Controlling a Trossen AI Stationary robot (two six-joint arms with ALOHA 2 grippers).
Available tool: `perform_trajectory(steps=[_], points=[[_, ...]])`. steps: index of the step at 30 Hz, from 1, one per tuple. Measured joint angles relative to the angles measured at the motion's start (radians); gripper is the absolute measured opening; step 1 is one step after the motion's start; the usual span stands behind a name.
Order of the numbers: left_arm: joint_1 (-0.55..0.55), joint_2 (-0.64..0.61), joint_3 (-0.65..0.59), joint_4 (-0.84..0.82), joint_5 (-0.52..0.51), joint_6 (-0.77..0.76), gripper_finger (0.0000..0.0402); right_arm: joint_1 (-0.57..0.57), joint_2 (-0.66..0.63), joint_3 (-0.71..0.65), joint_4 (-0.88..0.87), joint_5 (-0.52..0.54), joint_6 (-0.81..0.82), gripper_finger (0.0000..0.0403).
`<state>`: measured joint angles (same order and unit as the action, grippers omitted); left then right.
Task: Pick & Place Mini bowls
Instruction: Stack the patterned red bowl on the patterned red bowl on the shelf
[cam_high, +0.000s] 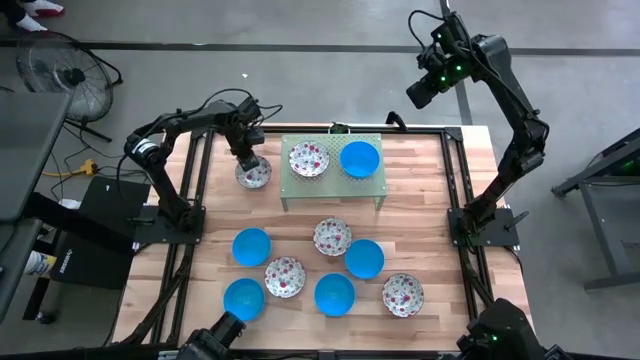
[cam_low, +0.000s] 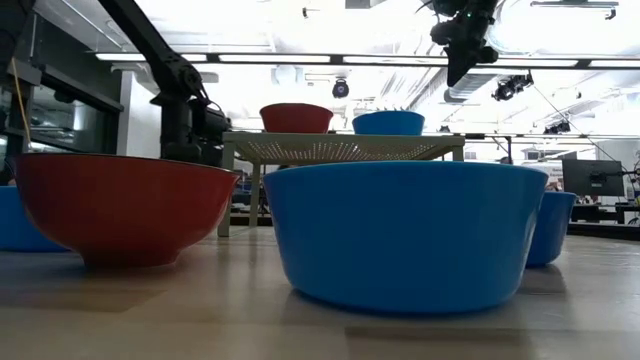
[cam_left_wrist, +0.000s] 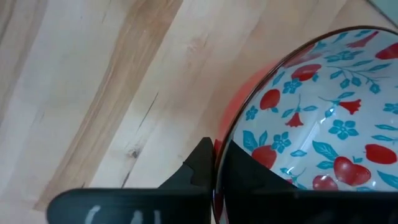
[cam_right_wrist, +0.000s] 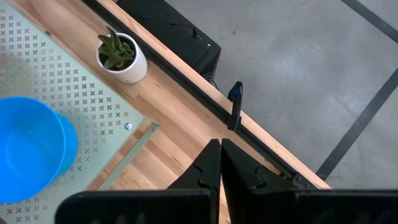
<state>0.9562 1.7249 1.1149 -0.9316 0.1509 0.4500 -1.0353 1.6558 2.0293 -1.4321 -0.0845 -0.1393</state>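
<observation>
A floral mini bowl (cam_high: 254, 175), white inside with red and blue flowers and red outside (cam_left_wrist: 323, 124), stands upright on the wood left of the green perforated stand (cam_high: 333, 190). My left gripper (cam_high: 247, 160) points down at it and is shut on its rim. The stand carries one floral bowl (cam_high: 309, 159) and one blue bowl (cam_high: 359, 159). Several more blue and floral bowls stand on the near half of the table, among them a blue one (cam_high: 251, 246) and a floral one (cam_high: 332, 237). My right gripper (cam_high: 420, 92) hangs shut, holding nothing, high over the far right corner. My left gripper (cam_left_wrist: 216, 149) pinches the floral bowl's rim (cam_left_wrist: 219, 134) at one side, one finger (cam_left_wrist: 198, 165) outside the red wall and the other (cam_left_wrist: 249, 165) inside the bowl. The fingers come from above, pointing down. The bowl sits upright with its mouth up.
A small potted plant (cam_right_wrist: 122, 56) stands at the table's far edge behind the stand. Black frame rails (cam_high: 200, 180) run along the table's left and right sides. Bare wood lies between the stand and the near group of bowls (cam_high: 300, 215).
</observation>
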Motion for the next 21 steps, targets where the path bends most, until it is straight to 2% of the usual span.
perform_trajectory(steps=[6, 21], points=[[0.0, 0.003, 0.076, -0.07, -0.025, 0.029, 0.0005, 0.0, 0.0, 0.0, 0.0, 0.0, -0.008, 0.0], [0.0, 0.002, 0.301, -0.354, 0.018, 0.096, 0.0005, 0.0, 0.0, 0.0, -0.002, -0.014, -0.044, 0.0]])
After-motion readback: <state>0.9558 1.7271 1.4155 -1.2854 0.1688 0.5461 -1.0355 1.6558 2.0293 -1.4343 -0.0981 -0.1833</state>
